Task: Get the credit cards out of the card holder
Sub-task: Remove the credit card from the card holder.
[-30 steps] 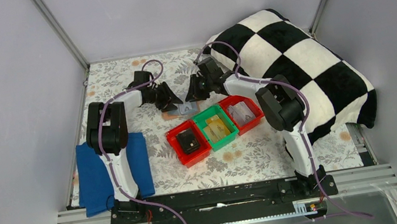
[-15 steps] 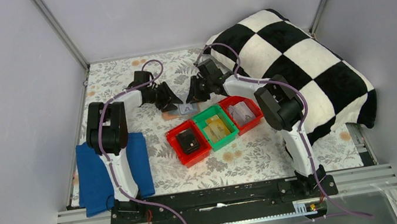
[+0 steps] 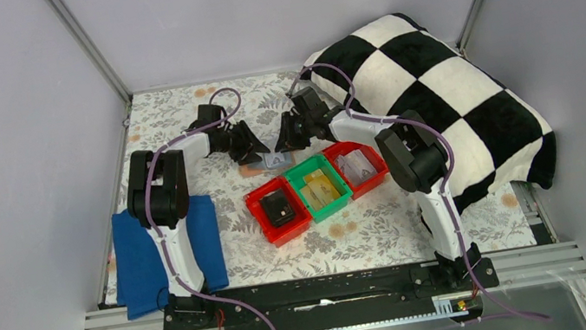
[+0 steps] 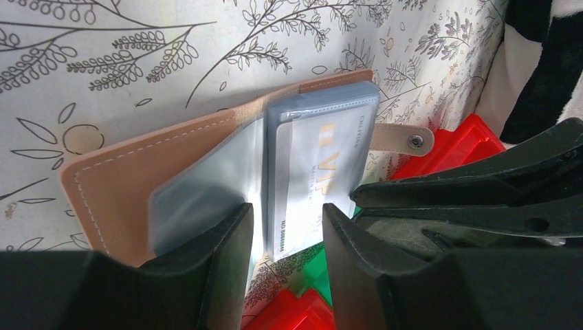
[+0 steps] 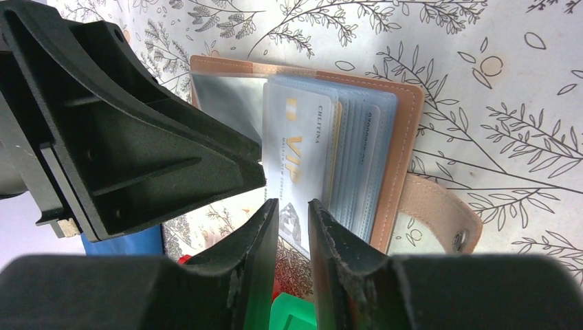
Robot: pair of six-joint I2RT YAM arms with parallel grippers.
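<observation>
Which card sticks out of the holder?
The white VIP card, topmost in the stack: its near end pokes past the sleeves of the holder, by the right claw. The other cards sit tucked in.

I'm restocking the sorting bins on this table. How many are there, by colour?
red bins: 2
green bin: 1
total: 3
</observation>
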